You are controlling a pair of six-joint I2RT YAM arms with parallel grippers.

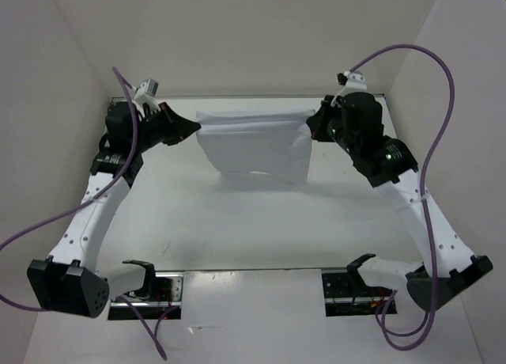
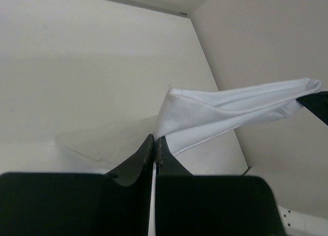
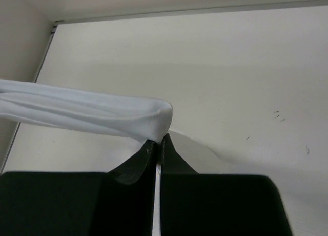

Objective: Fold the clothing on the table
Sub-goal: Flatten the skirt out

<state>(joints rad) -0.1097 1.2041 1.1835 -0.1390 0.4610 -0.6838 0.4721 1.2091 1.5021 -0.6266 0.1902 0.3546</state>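
The left claw (image 1: pixel 196 127) and right claw (image 1: pixel 310 130) each pinch 1 corner of the clothing (image 1: pixel 253 145) — stretched between them over the surface (image 1: pixel 237 221).

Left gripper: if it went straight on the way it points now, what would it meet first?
Probably the clothing that the left gripper itself holds, stretched across to the right gripper; depth is unclear.

Plain white clothing (image 1: pixel 251 141), soft, creased and unprinted, held up by its two upper corners, top edge pulled taut and body hanging in loose folds. Lower hem low over the far half of the table (image 1: pixel 237 229), contact there impossible to judge. Underneath, a broad, flat white rectangular surface edged with a thin metal rim.
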